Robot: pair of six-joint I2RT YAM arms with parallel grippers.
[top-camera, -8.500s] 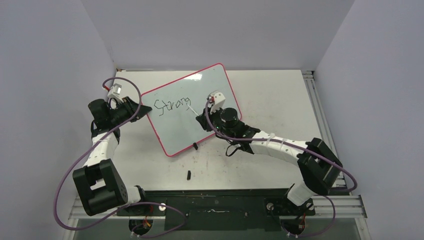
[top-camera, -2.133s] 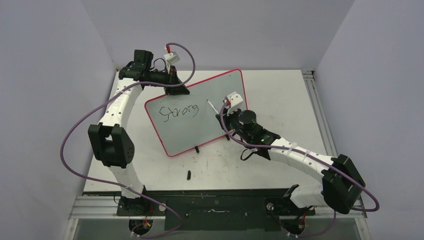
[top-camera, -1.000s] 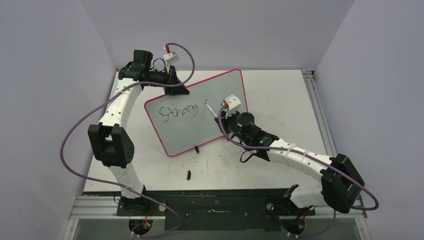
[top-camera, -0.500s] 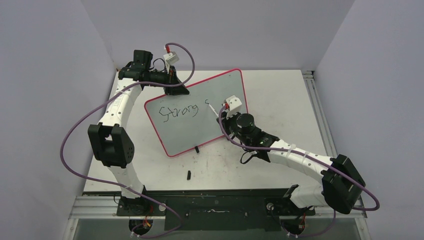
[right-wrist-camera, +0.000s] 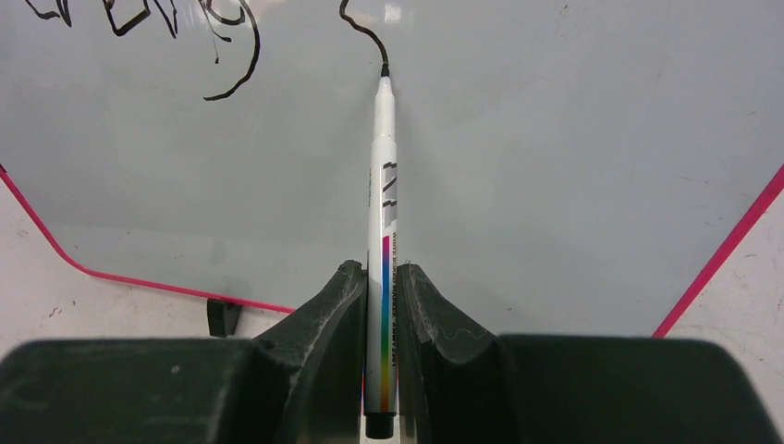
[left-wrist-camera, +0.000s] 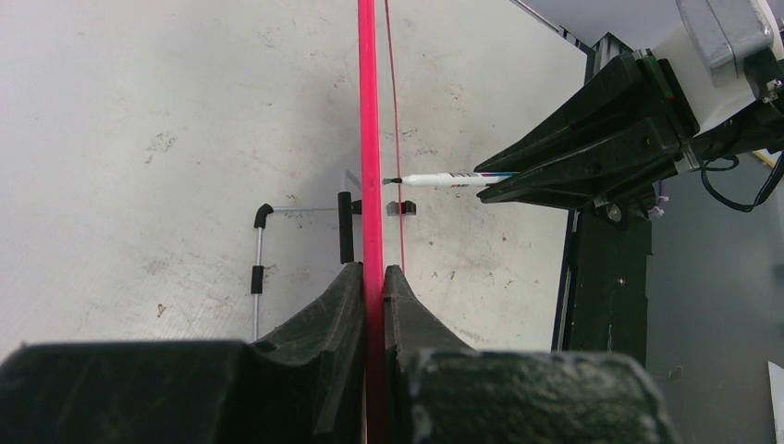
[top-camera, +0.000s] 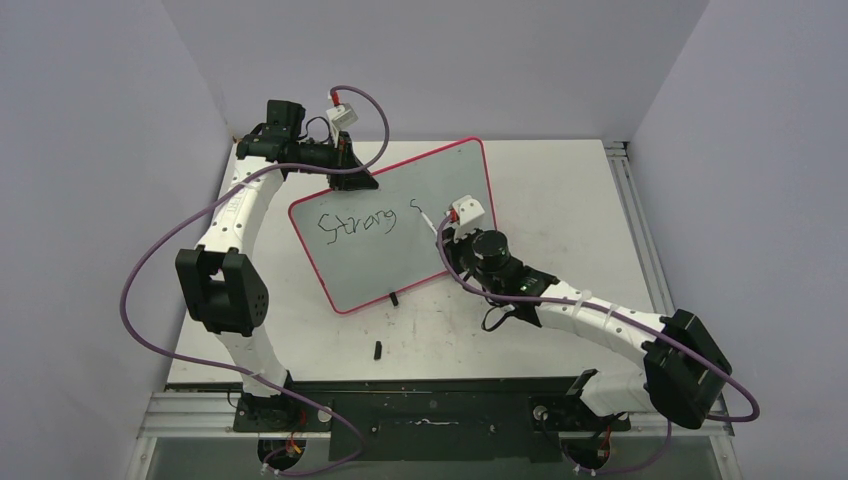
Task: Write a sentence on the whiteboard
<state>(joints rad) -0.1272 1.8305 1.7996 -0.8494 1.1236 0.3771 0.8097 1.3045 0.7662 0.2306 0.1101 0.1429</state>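
Note:
The whiteboard [top-camera: 380, 262], pale with a pink-red rim, stands tilted on the table. The sentence [top-camera: 355, 222] on it reads "Strong", followed by a short curved stroke [top-camera: 417, 208]. My left gripper [top-camera: 366, 183] is shut on the board's top rim [left-wrist-camera: 368, 139], seen edge-on between its jaws in the left wrist view. My right gripper [right-wrist-camera: 380, 276] is shut on a white marker [right-wrist-camera: 384, 213] with a rainbow stripe. The marker's black tip touches the whiteboard [right-wrist-camera: 573, 157] at the end of the curved stroke [right-wrist-camera: 359, 28].
A small black cap [top-camera: 378, 349] lies on the white table in front of the board. A black foot [top-camera: 392, 296] sits at the board's lower rim, and a thin wire stand [left-wrist-camera: 258, 264] shows behind it. Grey walls close in on three sides.
Over the last second the right gripper drew the marker down and right, lengthening the curved stroke after "Strong". Long before, the left arm moved from the board's left edge to its top rim.

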